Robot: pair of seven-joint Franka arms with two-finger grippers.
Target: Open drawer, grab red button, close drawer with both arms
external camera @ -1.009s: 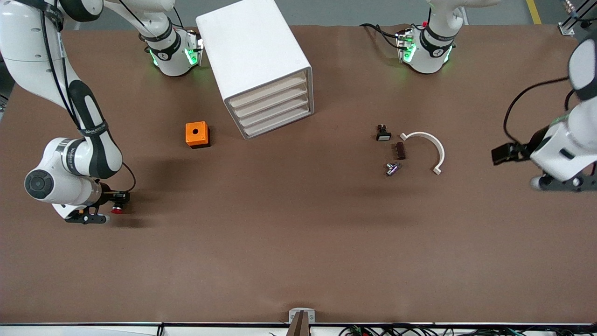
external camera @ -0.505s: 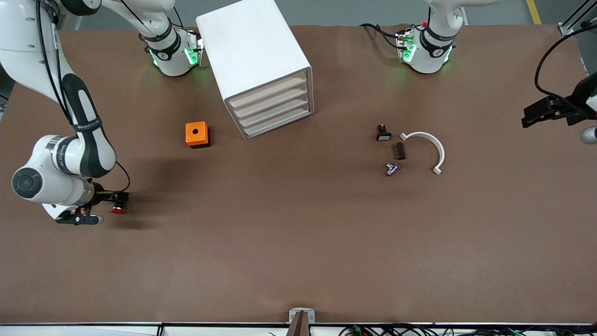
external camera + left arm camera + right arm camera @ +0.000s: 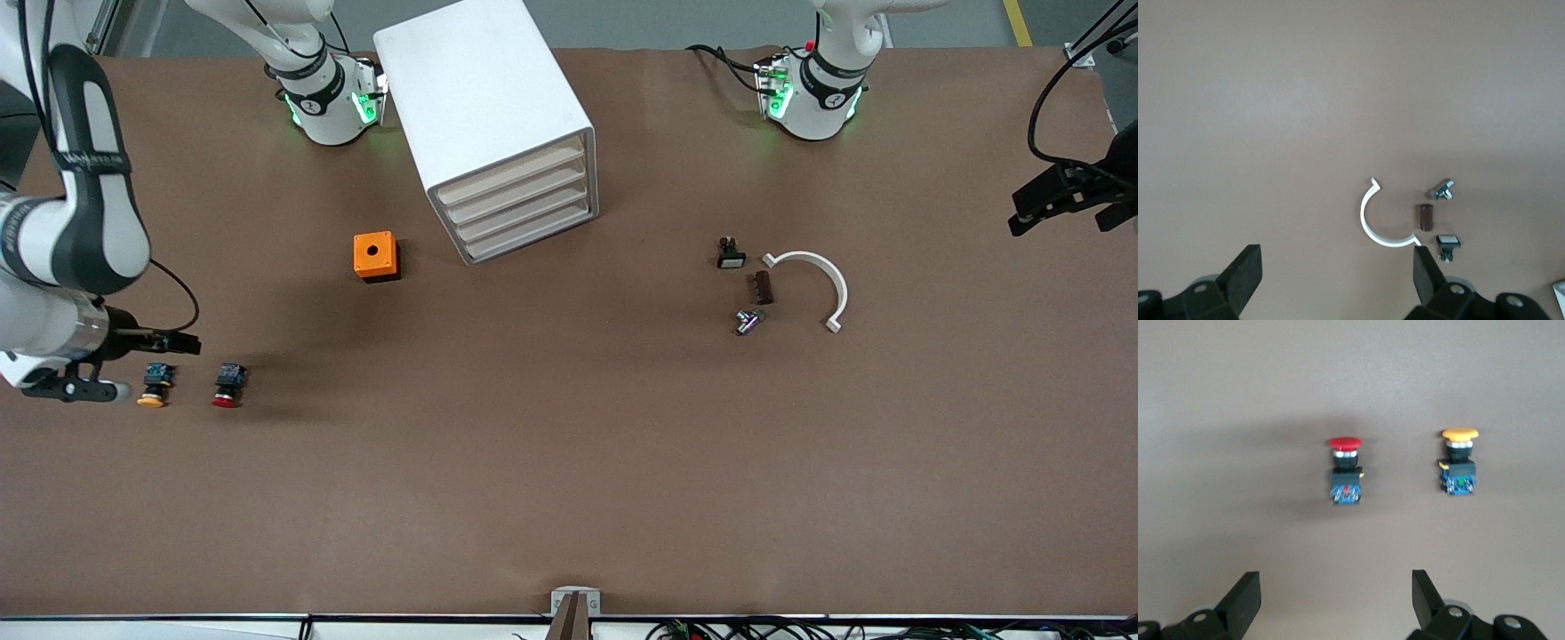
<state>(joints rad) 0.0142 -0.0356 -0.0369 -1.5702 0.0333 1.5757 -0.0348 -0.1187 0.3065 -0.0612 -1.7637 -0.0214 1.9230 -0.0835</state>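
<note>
Right gripper [image 3: 1331, 603] just let go, jaws wide, backed off; red button [image 3: 228, 386] on table beside yellow one [image 3: 153, 386], 8 o'clock of drawer cabinet [image 3: 498, 133], drawers apparently shut. Left gripper [image 3: 1335, 277] open, waiting.

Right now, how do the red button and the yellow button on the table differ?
The red button has a red cap; the yellow button has an orange-yellow one. The red button lies farther from the table's edge at the right arm's end. Both lie on their sides, with blue-and-black bodies.
</note>
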